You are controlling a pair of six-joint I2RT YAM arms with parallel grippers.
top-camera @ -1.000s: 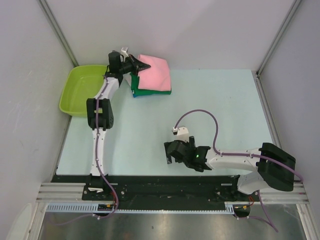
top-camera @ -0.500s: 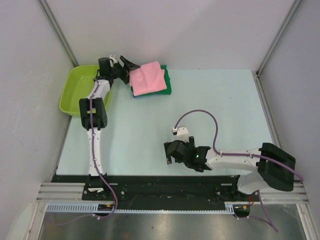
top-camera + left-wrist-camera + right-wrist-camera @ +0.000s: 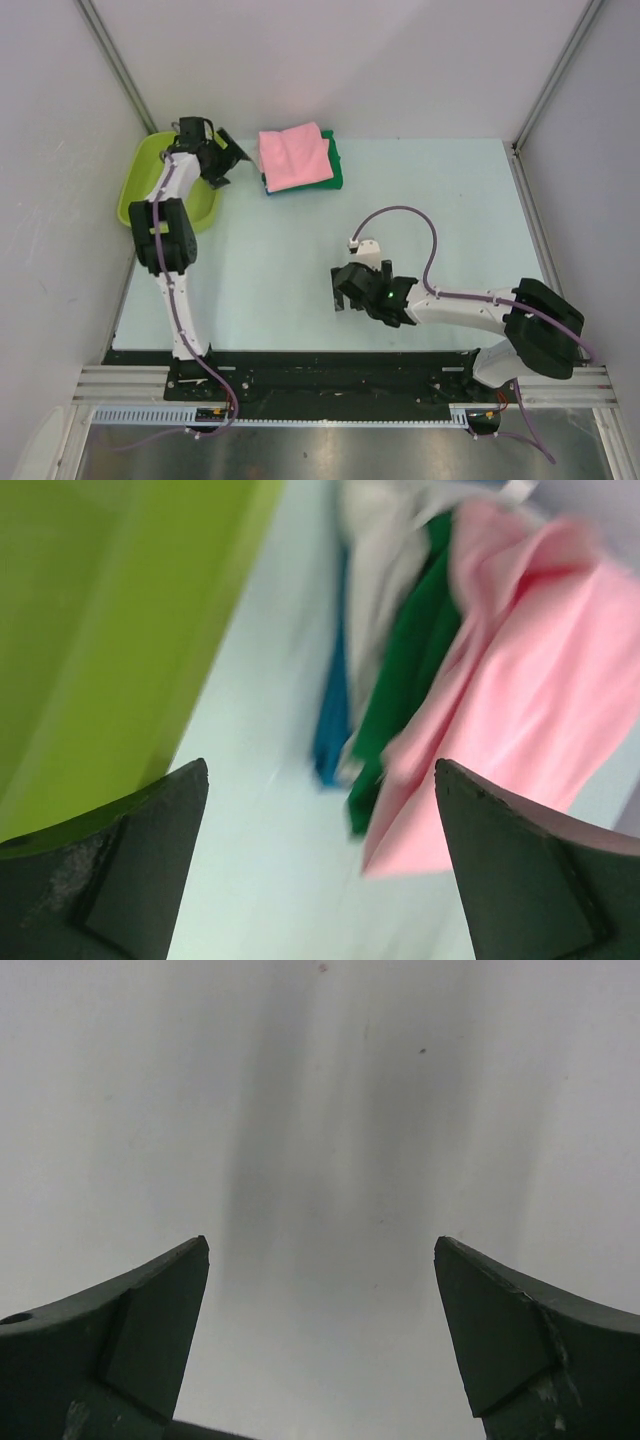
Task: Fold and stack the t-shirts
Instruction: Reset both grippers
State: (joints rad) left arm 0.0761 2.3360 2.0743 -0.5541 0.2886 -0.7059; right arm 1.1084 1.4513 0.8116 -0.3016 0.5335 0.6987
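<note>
**Folded stack at the far side, both arms clear of it**

Seen from the overhead view, the t-shirts lie in one pile at the far side of the table, left of centre and just right of the lime green tub. The pink t-shirt lies on top, folded to a rough rectangle with a slight crease across it. The dark green t-shirt shows beneath it along the right and near edges. The left wrist view, though blurred, shows more layers at the pile's edge: a blue t-shirt lowest and a pale one above it.

The left gripper hangs between tub and pile, touching neither. Its jaws are spread wide and hold nothing. The right gripper rests low over bare table near the middle, well apart from the pile, also spread and holding nothing.

Progress, as a judgement: every shirt in view is folded and stacked, and no loose shirt shows anywhere on the table. The task therefore looks finished or nearly so. The most that seems left is squaring the pink layer, which sits a little off the green one below.

Containers: the tub is the only one. The part of its inside that shows is bare, and the left arm crosses over the rest.
</note>
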